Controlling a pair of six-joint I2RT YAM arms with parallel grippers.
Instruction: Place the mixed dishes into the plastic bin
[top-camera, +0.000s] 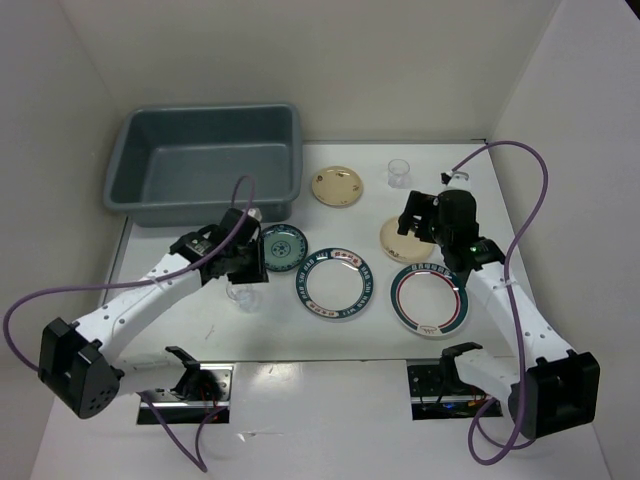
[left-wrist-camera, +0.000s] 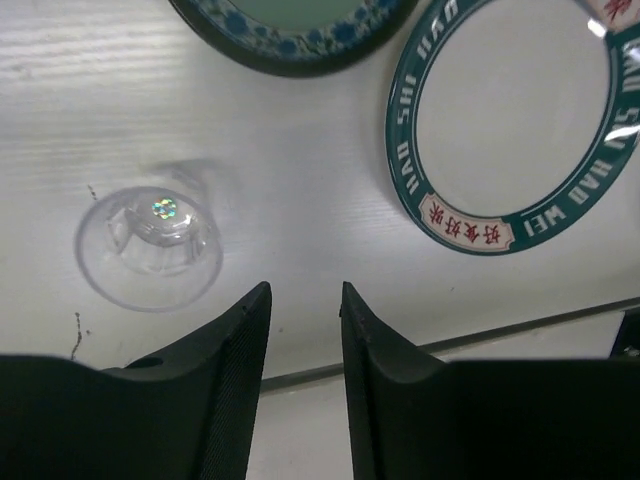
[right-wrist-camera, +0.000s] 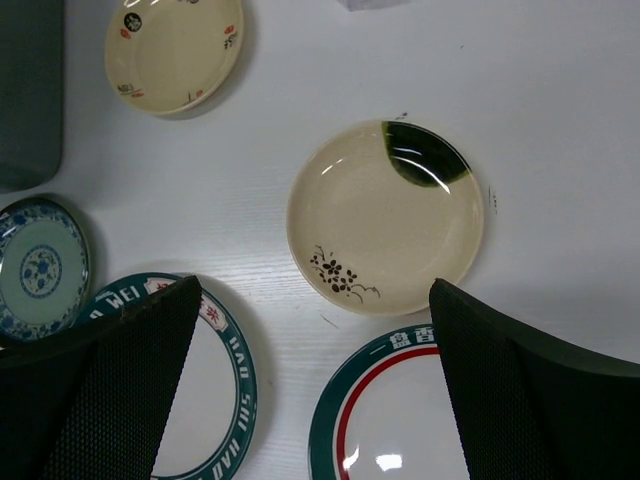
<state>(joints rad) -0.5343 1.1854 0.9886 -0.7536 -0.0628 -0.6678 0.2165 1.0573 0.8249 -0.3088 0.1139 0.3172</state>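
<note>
Matte black fingers (left-wrist-camera: 230, 380) of the left gripper (left-wrist-camera: 305, 295), finely ribbed on their inner faces, stand a narrow gap apart with nothing between them, poised above the bare white table (left-wrist-camera: 300, 200). Close beside them sits a small clear cup (left-wrist-camera: 150, 245) of thin, glossy plastic. Beyond it lie the dark teal saucer (left-wrist-camera: 290, 30), with a blue flowered band, and a teal-rimmed white plate (left-wrist-camera: 515, 130) lettered around its edge. Both lie flat and do not touch each other.

Over on the other side, the right gripper (right-wrist-camera: 315, 290) is spread wide and empty. It hangs over a round cream plate (right-wrist-camera: 385, 215) that has a dark green patch and a painted sprig. Just beside that plate is a red-and-teal rimmed plate (right-wrist-camera: 390, 420), and farther off a smaller cream plate (right-wrist-camera: 175, 50) with red marks. A second clear cup (top-camera: 399, 172) stands near the far edge.

At the far left is the grey plastic bin (top-camera: 205, 200), smooth-walled with rounded corners. Every dish lies on the table outside it, and the left arm reaches in front of the bin, its gripper just left of the saucer.
</note>
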